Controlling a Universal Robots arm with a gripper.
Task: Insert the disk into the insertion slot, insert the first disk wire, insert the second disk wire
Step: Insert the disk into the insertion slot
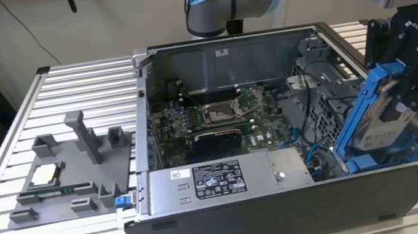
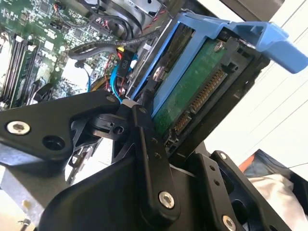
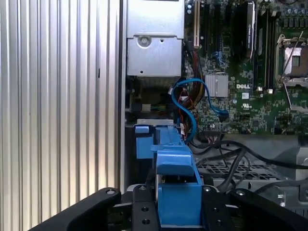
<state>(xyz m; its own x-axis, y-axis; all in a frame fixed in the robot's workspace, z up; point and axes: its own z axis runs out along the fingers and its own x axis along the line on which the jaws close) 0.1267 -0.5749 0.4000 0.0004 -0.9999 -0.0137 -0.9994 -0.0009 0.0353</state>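
Evidently the gripper [image 1: 407, 101] has its jaws clamped on the disk [image 1: 381, 128], held upright and tilted to line its lower end up with the insertion slot [image 1: 361, 164]

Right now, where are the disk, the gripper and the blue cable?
disk [image 1: 362, 113], exterior view, blue carrier edge.
gripper [image 3: 179, 204], first wrist view, between its fingertips.
blue cable [image 3: 190, 80], first wrist view, top of its loop.

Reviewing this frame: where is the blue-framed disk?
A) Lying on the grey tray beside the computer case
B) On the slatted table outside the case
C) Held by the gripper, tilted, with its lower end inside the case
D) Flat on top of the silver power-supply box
C: in the exterior view the gripper is shut on the disk, which leans with its lower end down inside the computer case.
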